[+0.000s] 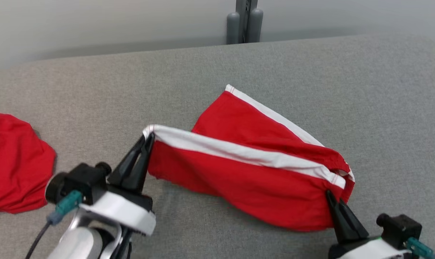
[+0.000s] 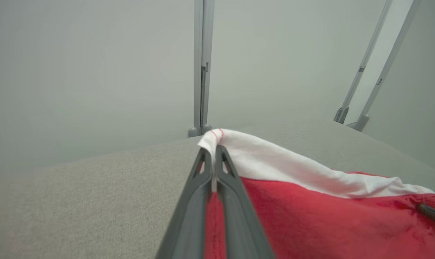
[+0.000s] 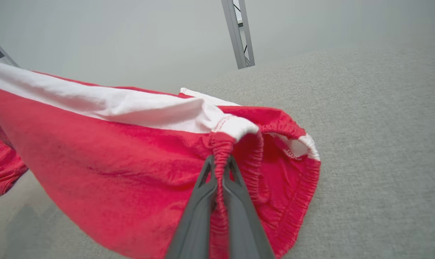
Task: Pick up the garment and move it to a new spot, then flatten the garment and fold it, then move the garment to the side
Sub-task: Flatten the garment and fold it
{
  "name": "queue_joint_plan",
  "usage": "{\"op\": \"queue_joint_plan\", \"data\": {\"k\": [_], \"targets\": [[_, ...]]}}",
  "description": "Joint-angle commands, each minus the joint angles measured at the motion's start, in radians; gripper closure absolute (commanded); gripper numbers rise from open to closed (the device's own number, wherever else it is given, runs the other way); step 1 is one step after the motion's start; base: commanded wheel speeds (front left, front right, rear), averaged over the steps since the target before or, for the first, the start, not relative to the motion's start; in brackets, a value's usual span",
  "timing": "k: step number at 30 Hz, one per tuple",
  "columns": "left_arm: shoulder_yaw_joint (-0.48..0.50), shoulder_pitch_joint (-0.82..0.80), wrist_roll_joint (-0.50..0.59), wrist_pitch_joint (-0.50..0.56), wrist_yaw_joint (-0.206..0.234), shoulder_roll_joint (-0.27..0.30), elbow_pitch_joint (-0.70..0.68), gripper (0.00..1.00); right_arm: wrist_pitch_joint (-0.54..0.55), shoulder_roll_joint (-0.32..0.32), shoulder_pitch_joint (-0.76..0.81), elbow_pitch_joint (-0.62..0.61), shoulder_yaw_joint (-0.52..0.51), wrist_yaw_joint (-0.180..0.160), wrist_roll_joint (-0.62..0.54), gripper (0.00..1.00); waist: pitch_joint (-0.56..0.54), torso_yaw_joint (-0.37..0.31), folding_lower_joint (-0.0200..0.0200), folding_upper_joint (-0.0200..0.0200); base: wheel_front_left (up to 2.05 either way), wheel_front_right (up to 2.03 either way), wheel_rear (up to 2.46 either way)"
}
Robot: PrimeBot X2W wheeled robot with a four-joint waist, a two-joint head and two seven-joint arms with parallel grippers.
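Item: garment (image 1: 246,176). Red shorts with a white stripe (image 1: 239,151) down the side and a gathered elastic waistband (image 3: 300,194). Position: middle of the grey tabletop (image 1: 311,72), stretched between two tools. The near edge is raised and the lower red panel hangs from it. The far leg lies flat on the cloth surface behind.

Holding, left: left tool (image 1: 148,138) is clenched on the stripe's end corner. The left wrist view shows white hem pinched between the two dark fingers (image 2: 230,180).

Holding, right: right tool (image 1: 332,197) is clamped on the waistband end. Bunched red elastic is drawn into the closed tips in the right wrist view.

Reason for hold, judged: gripping opposite ends of one side seam pulls that edge taut, so the fabric hangs straight and can be laid down flat without wrinkles. Stage, judged: carrying or flattening, with no fold made yet.

Surroundings: a second red cloth (image 1: 12,162) lies in a heap at the tabletop's left edge, well apart from the garment. A grey post (image 1: 244,21) stands behind the far edge, against a pale wall.
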Motion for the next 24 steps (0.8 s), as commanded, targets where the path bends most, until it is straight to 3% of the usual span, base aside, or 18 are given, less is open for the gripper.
{"op": "queue_joint_plan", "data": {"k": [1,14,24], "targets": [[0.004,-0.028,-0.006,-0.002,-0.008,-0.004,0.014,1.0,0.003,0.001,-0.021,0.004,0.001,0.0,0.006,1.0,0.039,-0.02,0.0,0.0,0.0,0.0,0.0],[-0.046,-0.541,0.003,-0.029,-0.184,-0.123,0.497,1.0,-0.055,0.041,-0.293,0.17,-0.053,0.0,0.044,1.0,0.233,-0.093,0.0,0.0,0.0,0.0,0.0],[-0.105,-0.758,-0.005,-0.055,-0.248,-0.214,0.882,1.0,-0.084,0.042,-0.378,0.279,-0.052,0.0,0.102,1.0,0.298,-0.132,0.0,0.0,0.0,0.0,0.0]]}}
